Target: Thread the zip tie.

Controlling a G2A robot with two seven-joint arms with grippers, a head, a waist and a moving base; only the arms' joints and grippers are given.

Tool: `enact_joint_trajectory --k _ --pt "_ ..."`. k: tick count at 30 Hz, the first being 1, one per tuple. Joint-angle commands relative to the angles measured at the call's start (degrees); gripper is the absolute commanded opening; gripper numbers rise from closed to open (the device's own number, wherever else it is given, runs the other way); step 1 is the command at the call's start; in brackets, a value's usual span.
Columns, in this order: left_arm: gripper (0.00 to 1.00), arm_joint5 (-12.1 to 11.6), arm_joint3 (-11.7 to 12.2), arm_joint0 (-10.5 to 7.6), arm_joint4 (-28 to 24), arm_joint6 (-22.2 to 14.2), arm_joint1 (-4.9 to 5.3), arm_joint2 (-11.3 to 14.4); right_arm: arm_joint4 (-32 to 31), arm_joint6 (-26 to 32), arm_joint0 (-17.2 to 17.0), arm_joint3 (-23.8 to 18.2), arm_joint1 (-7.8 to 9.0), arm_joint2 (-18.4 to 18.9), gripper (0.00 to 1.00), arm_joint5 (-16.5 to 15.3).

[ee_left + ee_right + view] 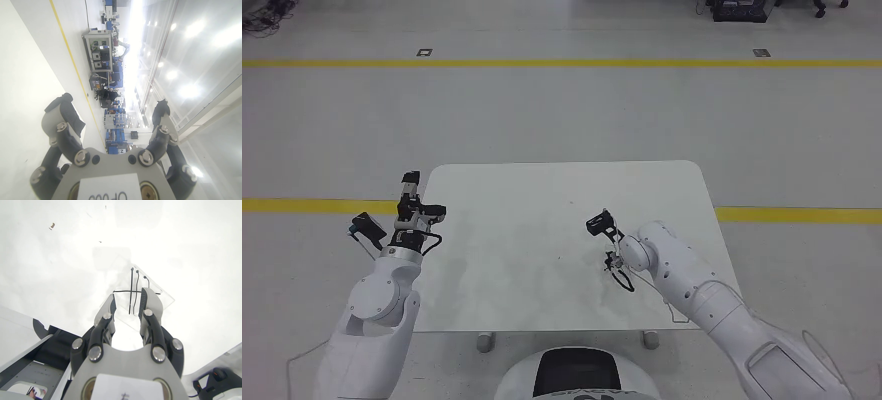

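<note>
right gripper point(129, 294): fingers apart with nothing pinched between them, hanging low over the table point(542, 200)

zip ties point(131, 289): a little bunch of black ones, four as far as I can count. They lie just past the right gripper's fingertips, lined up with the gap between them. Three run roughly the way the fingers point, with their heads at the far end. All of them lie open and fairly straight.

crossing tie point(122, 291): this one lies sideways over the others, spanning from one fingertip to the other

clear plate point(166, 298): a see-through sheet lying flat on the table. The ties sit on it, and it reaches back under the fingertips too.

contact: honestly can't tell if either finger touches a tie, since one tie's tail slips out of sight behind a finger

left gripper point(113, 102): fingers spread wide and holding nothing. It sits at the table's edge on its own side, well apart from the right gripper and the ties, pointing out at the room.

brown scrap point(52, 225): a tiny bit on the table, well beyond the plate from the right gripper
</note>
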Motion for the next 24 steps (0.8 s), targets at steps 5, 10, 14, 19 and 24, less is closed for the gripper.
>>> enact_joint_trajectory --k 5,10,14,19,24 --pt "1.00 0.00 0.00 0.00 0.00 0.00 0.00 0.00 -0.17 -0.19 0.10 0.99 -0.40 -0.36 0.25 -0.02" --pt "1.00 0.00 0.00 0.00 0.00 0.00 0.00 0.00 -0.08 -0.60 0.46 2.60 -0.94 -0.92 0.20 0.06" --pt "1.00 0.00 0.00 0.00 0.00 0.00 0.00 0.00 0.10 -1.04 0.95 4.17 -1.38 -1.26 0.18 0.07" --pt "1.00 0.00 0.00 0.00 0.00 0.00 0.00 0.00 0.41 -1.78 1.74 6.28 -1.97 -1.67 0.18 -0.13" --pt "1.00 0.00 0.00 0.00 0.00 0.00 0.00 0.00 1.37 -2.84 2.66 8.73 -2.64 -1.92 0.18 -0.74"
